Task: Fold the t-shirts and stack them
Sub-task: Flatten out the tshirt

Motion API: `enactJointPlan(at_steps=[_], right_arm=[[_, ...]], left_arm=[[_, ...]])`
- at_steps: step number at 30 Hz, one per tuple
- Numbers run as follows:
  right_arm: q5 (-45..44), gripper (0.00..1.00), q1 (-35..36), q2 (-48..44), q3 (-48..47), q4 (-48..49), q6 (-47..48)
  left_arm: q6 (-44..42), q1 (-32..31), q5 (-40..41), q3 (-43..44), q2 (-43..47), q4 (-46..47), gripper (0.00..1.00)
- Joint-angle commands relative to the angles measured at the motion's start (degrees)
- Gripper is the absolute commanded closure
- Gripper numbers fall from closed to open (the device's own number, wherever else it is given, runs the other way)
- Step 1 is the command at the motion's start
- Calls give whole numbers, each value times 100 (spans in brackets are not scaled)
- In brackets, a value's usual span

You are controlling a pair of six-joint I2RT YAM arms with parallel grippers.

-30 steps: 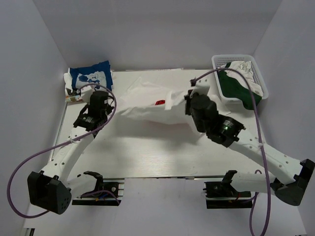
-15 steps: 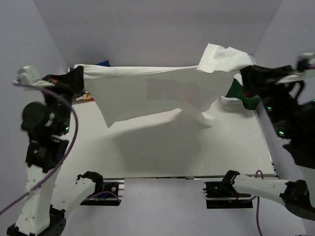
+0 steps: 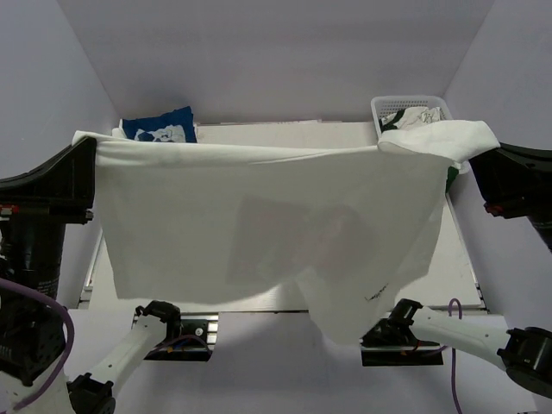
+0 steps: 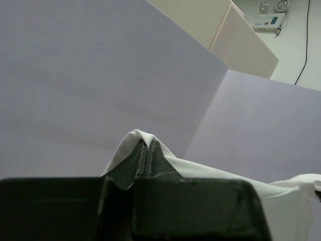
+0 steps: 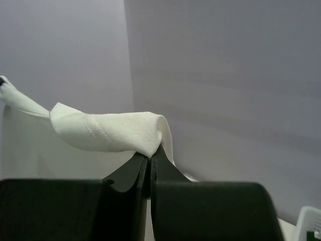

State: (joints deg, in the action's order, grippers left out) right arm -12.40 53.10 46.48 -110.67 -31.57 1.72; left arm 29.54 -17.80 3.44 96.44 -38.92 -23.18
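Note:
The large white t-shirt (image 3: 259, 224) hangs spread wide in the air, high above the table, with its logo panel showing faintly through the cloth. My left gripper (image 3: 86, 147) is shut on its left top corner (image 4: 138, 138). My right gripper (image 3: 483, 147) is shut on its right top corner (image 5: 120, 130). The shirt hides most of the table. The blue t-shirt (image 3: 159, 127) with white print lies folded at the far left corner of the table.
A white basket (image 3: 412, 107) with dark green and white cloth stands at the far right, partly behind the held shirt. Grey walls close in the back and both sides.
Both arms have lifted the white shirt from a bunch on the table and pulled it apart. It has come up closer to the camera and now hangs as a flat sheet.

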Motion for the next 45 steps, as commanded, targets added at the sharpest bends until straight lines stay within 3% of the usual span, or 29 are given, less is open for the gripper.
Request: enactJointPlan(at_steps=[1,2,3,5,6,11,15,19,20,21,22,23,24,25,26,27,30,34,37,38,45], right_arm=[[-804,100,7,142,142,590,249],[-1060,100,7,351,343,687,276],[-1941,100,25,449,405,1001,320],[-2492,100,25,932,511,1144,662],[-3313,100,25,1055,581,1527,872],[-4366,100,-247,1767,1846,3761,2102],[-3912,100,-1116,2723,2216,3765,1553],[-2393,100,-2347,4130,2033,3166,403],[-2259,100,-2557,4385,1884,3166,321],[-2101,100,-2794,5301,1796,3175,181],[-1882,100,-2866,5632,1177,3166,67],[-1549,100,-2971,6288,910,2644,22],[-1224,90,-3155,6921,603,2404,-135],[-1125,61,-3192,7467,278,2132,-136],[-671,10,-3235,7681,-631,1485,-136],[-615,10,-3245,7927,-814,1383,-267],[-88,10,-3210,7833,-536,1495,-294],[553,10,-3192,6605,1263,1918,-776],[625,10,-3157,5902,2065,1857,-1162],[643,10,-3157,5664,2720,1848,-1374],[459,10,-3051,4485,4692,1418,-2482]], left_arm=[[-168,49,78,-28,-309,-169,100],[-168,49,269,-81,-431,-117,100],[-168,49,393,-143,-580,-117,100],[-168,49,762,-301,-1142,-117,100],[-246,49,885,-354,-1362,-56,100],[-247,49,2317,-697,-2829,-2,100],[-19,102,2801,-1056,-4130,163,100],[122,312,2750,-935,-5536,488,98],[122,312,2750,-839,-6209,577,90],[122,312,2750,-542,-6572,673,80],[122,365,2689,-287,-6959,674,69],[122,426,2749,47,-7363,518,55],[122,427,2749,877,-8115,299,37],[209,479,2810,1337,-8445,-374,16],[210,479,2811,2029,-8674,-606,0],[210,479,2811,2202,-8886,-774,0],[53,410,2811,1626,-8555,-479,0],[-228,357,1901,-479,-7100,775,0],[-282,356,1450,-1371,-6534,1253,0],[-282,356,1231,-1791,-6419,1428,0],[-352,304,658,-2481,-6426,1422,0]])
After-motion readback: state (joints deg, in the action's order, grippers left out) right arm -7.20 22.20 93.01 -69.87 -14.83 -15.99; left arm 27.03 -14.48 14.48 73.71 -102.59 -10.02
